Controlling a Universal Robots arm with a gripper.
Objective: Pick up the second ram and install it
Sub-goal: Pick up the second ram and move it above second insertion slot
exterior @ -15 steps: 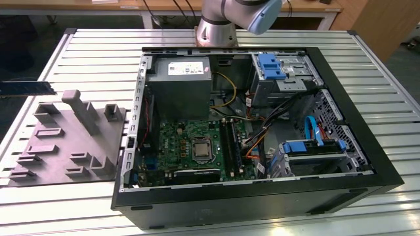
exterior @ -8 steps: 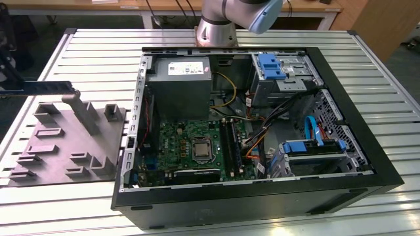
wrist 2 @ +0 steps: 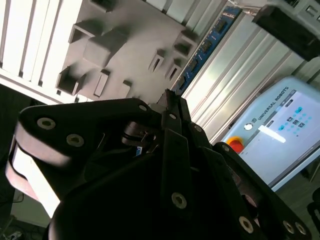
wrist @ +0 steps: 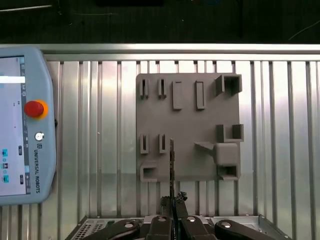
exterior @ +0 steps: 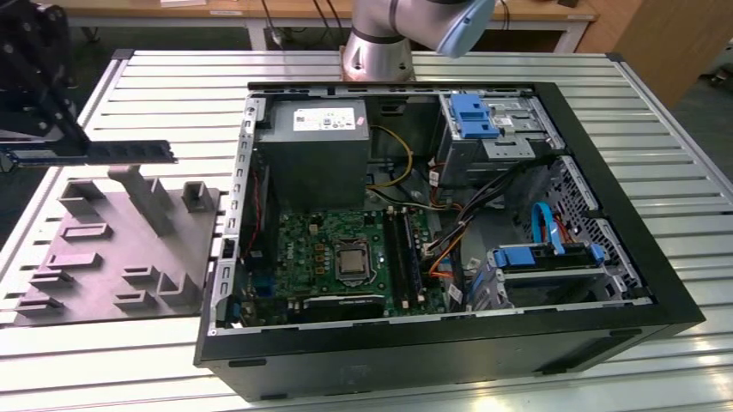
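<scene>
Fingers of the end effector (wrist: 172, 201) are pressed onto the middle part of the second ram (exterior: 115, 152), pinching the thin dark board so it juts out level over the grey fixture tray (exterior: 115, 257), seemingly clear of its upright blocks. Tray and open computer case (exterior: 641, 283) sit side by side on the slatted metal worktop (exterior: 149, 86), the tray toward the exterior view's left, a teach pendant (wrist: 22, 125) nearby.

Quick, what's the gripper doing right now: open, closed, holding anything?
Gripper: closed on the second ram, holding it in the air above the grey fixture tray.
</scene>
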